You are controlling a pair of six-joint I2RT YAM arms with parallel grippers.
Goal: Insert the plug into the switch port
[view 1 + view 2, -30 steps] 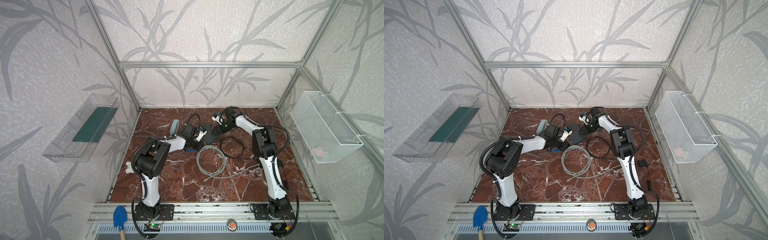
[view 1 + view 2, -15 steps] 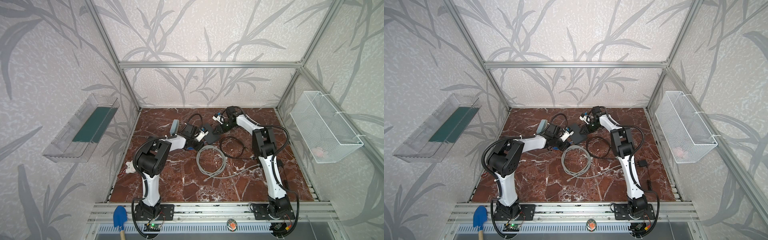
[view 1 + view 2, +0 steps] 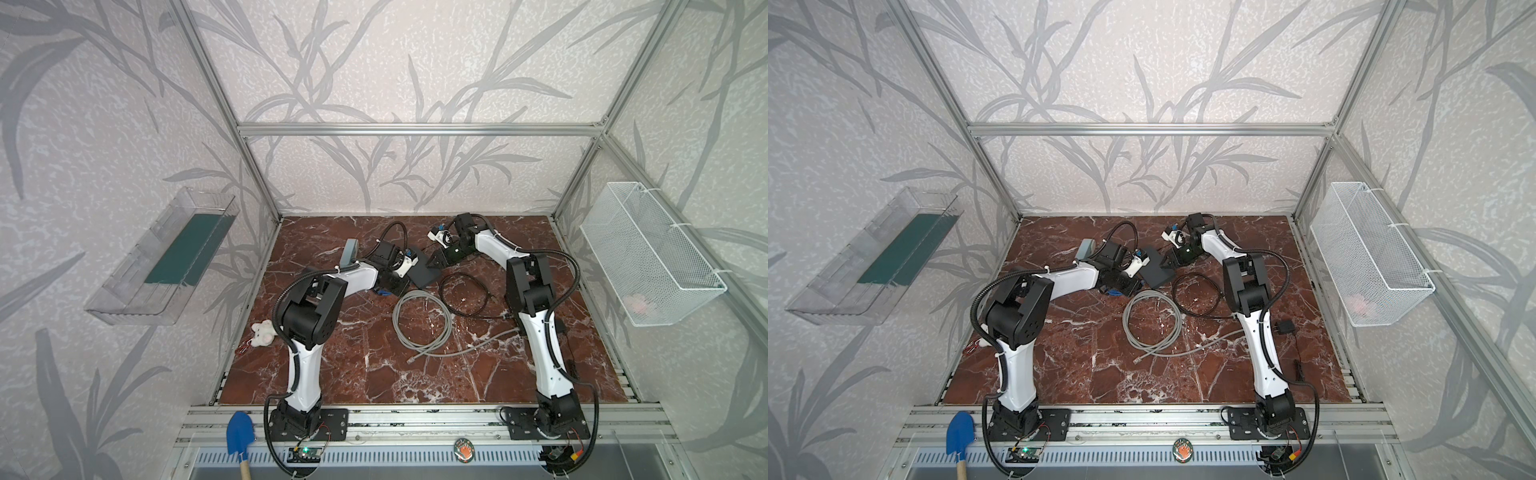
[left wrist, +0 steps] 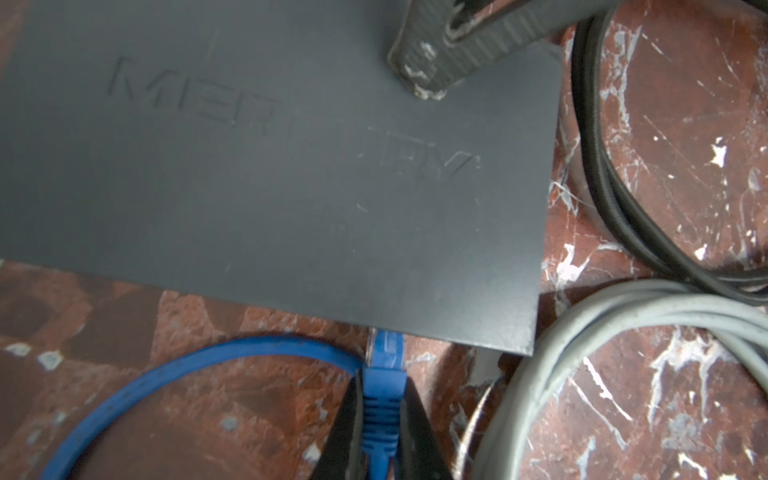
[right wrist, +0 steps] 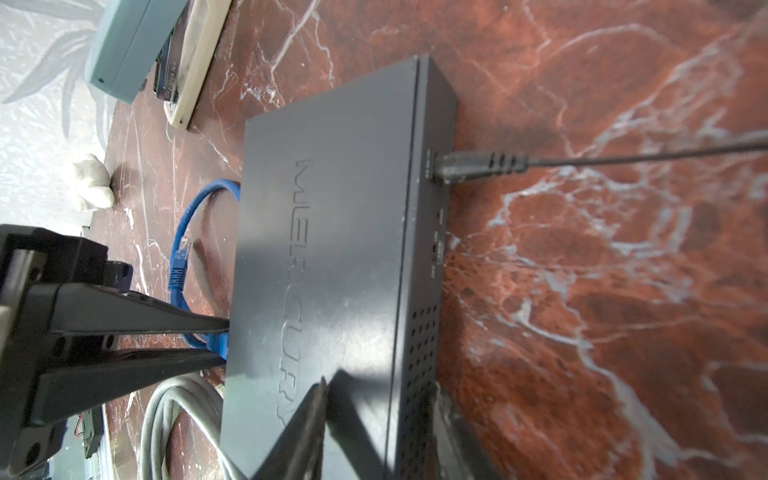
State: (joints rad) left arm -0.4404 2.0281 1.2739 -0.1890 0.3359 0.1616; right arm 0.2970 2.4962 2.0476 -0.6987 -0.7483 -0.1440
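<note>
At the switch port edge, plug tip is presented.
Plug is clamped in left gripper, axis aimed straight in (switch is pinched by right gripper).

The switch is a flat, dark grey rectangular box with a name embossed in its top. It lies flat and skewed near the back middle of the table. The plug is blue with a ribbed boot and a clear tip, pinched from both sides between the fingers of the left gripper, lying level and pointed squarely at the switch's long side near one corner; its tip reaches under that edge, and how deep it sits in a port cannot be told.
</note>
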